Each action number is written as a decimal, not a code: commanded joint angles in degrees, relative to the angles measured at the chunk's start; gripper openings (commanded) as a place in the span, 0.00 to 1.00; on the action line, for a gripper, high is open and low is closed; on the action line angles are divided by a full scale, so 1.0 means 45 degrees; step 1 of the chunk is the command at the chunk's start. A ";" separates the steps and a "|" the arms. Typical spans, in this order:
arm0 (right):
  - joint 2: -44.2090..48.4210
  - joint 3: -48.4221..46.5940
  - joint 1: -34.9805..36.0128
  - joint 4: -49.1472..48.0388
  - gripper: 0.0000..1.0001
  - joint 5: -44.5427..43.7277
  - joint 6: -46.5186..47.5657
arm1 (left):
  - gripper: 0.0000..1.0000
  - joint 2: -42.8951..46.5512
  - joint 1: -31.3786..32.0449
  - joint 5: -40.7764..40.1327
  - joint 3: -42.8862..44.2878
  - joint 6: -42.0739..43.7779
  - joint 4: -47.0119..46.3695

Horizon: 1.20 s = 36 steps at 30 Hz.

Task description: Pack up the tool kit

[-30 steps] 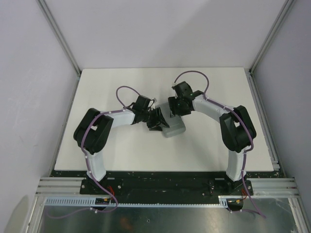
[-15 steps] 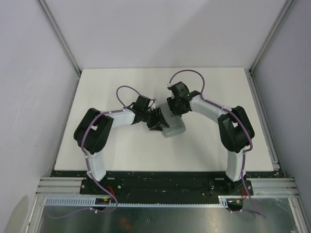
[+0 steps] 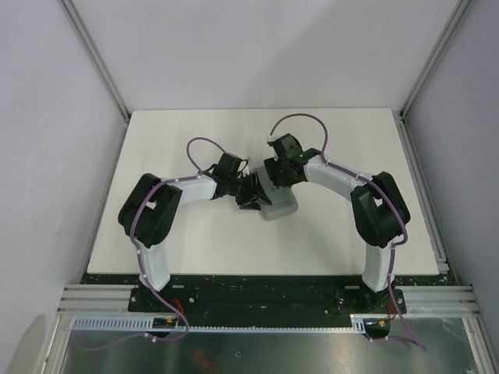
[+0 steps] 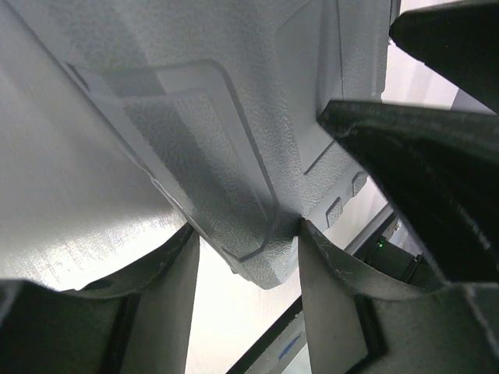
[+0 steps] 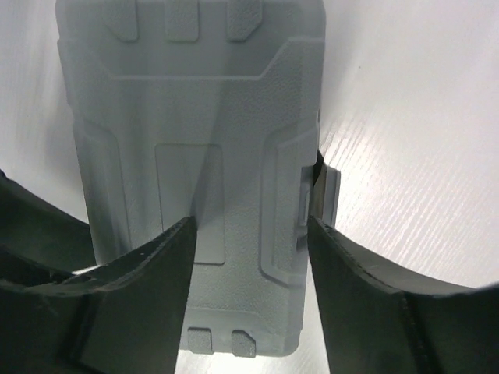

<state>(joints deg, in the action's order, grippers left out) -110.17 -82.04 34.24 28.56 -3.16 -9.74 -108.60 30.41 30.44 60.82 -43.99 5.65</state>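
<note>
The grey tool kit case (image 3: 282, 206) lies closed on the white table (image 3: 195, 132). No hand tools show. My left gripper (image 3: 256, 195) is at the case's left side. In the left wrist view its fingers (image 4: 327, 312) press both sides of one rounded corner of the case (image 4: 234, 117). My right gripper (image 3: 281, 178) is over the far end of the case. In the right wrist view it (image 5: 249, 234) is open over the right part of the lid (image 5: 195, 101). Its right finger (image 5: 366, 288) touches the latch tab (image 5: 329, 193) on the case's edge.
Aluminium frame posts (image 3: 97, 62) and grey walls close in the table on three sides. A black rail (image 3: 265, 292) with the arm bases runs along the near edge.
My right gripper has shifted slightly left and nearer over the case. The left arm and the case have not moved.
</note>
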 commanded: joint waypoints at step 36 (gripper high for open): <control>-0.1428 0.0531 -0.0608 0.0880 0.43 0.3034 -0.0313 | 0.51 -0.1594 0.0215 -0.3591 -0.0108 0.2072 0.2795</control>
<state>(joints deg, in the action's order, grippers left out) -111.66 -83.02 29.39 29.82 5.30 -9.85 -109.06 30.89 29.71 62.85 -42.26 7.99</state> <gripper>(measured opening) 0.543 0.525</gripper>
